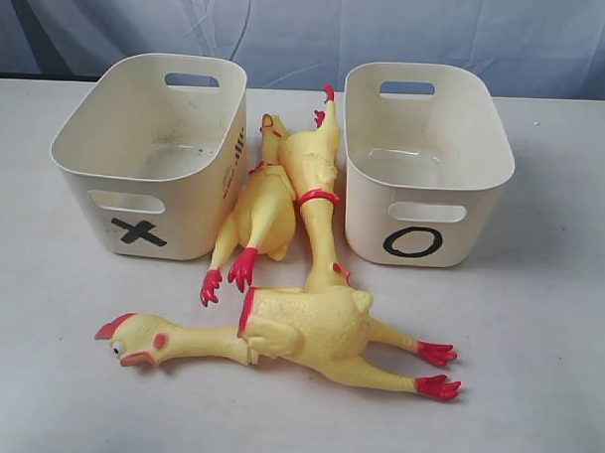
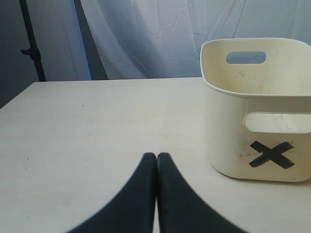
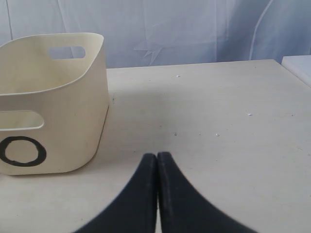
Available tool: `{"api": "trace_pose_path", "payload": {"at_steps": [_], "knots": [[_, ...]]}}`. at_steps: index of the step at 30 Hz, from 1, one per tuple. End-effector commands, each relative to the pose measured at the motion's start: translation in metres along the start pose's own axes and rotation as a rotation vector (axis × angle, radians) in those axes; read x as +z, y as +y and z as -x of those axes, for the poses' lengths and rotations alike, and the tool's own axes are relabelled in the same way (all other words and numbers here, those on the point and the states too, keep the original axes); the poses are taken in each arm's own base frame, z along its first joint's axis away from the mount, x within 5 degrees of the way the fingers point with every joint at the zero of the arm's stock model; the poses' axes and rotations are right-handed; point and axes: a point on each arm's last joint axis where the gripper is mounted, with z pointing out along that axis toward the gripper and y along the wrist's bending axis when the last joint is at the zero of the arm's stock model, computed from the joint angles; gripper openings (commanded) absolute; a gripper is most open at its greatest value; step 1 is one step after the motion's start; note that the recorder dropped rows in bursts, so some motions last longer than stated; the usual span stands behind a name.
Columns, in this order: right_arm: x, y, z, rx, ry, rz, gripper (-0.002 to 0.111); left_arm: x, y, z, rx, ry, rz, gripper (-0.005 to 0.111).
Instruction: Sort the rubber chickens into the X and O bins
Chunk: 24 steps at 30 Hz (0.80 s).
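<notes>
Three yellow rubber chickens lie on the table between and in front of the two cream bins. The largest chicken [image 1: 299,336] lies across the front, head to the left, red feet to the right. A smaller chicken [image 1: 255,210] and a long thin chicken [image 1: 314,177] lie between the X bin [image 1: 146,151] and the O bin [image 1: 424,161]. Both bins are empty. No arm shows in the exterior view. My left gripper [image 2: 156,156] is shut, empty, over bare table beside the X bin [image 2: 262,107]. My right gripper [image 3: 156,155] is shut, empty, beside the O bin [image 3: 48,102].
The pale table [image 1: 536,374] ends at a blue-grey curtain [image 1: 309,28] behind the bins. A dark stand [image 2: 31,43] rises at the backdrop in the left wrist view. A white object's corner [image 3: 299,65] sits at the table's edge in the right wrist view.
</notes>
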Motion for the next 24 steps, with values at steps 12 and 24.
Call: {"api": "trace_pose_path", "payload": {"at_steps": [12,24], "knots": [[0.000,-0.002,0.005,-0.068,-0.065,-0.023,0.000,-0.001,0.000,0.002,-0.012,-0.022,-0.005,0.000],[-0.027,-0.005,0.064,0.311,-0.788,0.069,0.000,-0.001,0.000,0.002,-0.012,-0.022,-0.005,0.000]]}}
